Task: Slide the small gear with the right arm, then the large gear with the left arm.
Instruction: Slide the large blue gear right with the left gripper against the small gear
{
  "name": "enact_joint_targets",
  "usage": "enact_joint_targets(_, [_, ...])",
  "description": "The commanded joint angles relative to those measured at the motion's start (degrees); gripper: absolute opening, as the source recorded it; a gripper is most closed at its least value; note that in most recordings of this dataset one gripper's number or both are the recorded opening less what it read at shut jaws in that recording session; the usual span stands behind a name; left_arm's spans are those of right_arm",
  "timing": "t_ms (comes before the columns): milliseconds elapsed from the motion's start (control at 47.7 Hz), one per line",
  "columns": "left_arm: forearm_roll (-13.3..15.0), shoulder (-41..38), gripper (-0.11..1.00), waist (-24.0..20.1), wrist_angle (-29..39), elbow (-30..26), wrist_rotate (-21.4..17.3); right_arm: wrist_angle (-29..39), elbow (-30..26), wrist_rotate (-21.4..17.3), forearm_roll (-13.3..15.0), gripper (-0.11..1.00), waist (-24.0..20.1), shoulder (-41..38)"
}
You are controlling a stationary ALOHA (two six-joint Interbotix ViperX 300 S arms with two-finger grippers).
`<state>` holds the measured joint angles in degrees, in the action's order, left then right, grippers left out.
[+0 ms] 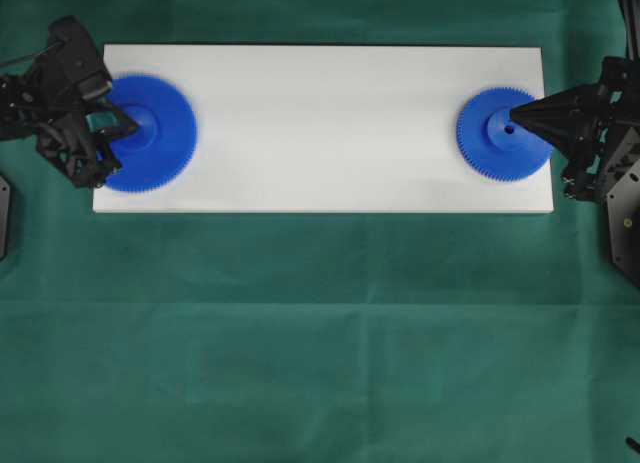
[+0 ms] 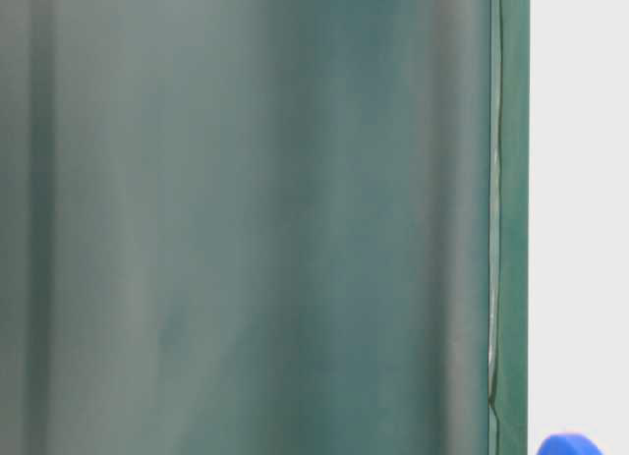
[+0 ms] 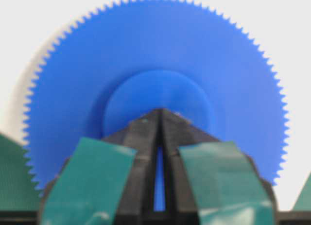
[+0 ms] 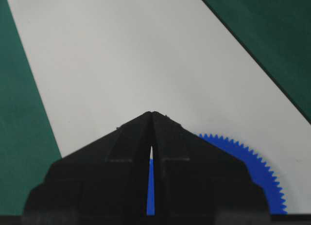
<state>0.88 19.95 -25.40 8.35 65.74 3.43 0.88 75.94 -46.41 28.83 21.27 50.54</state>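
Observation:
The large gear [image 1: 152,133] lies flat at the left end of the white board [image 1: 320,123]. My left gripper [image 1: 135,123], with teal patches on its fingers, is shut, and its pointed tip rests over the gear's raised hub [image 3: 160,91]. In the left wrist view the tips [image 3: 160,111] meet with nothing between them. The small gear [image 1: 500,138] lies at the board's right end. My all-black right gripper [image 1: 514,113] is shut, its tip at the hub beside the centre hole. In the right wrist view the closed tips [image 4: 152,113] cover most of the small gear [image 4: 257,166].
Green cloth [image 1: 320,333] covers the table around the board. The board's long middle stretch [image 4: 146,55] lies bare between the two gears. In the table-level view a sliver of blue gear [image 2: 568,443] shows against the board [image 2: 580,219]; I cannot tell which gear.

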Motion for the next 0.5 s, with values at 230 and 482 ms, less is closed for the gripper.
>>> enact_joint_targets(230, [-0.1,-13.4,0.0,5.1,0.1,-12.7,-0.1,-0.1,-0.6,0.0,0.1,0.5,-0.5,0.2])
enact_joint_targets(482, [-0.1,-30.8,0.0,8.5,0.8,-30.4,-3.6,-0.1,-0.7,0.0,0.1,0.5,-1.6,0.3])
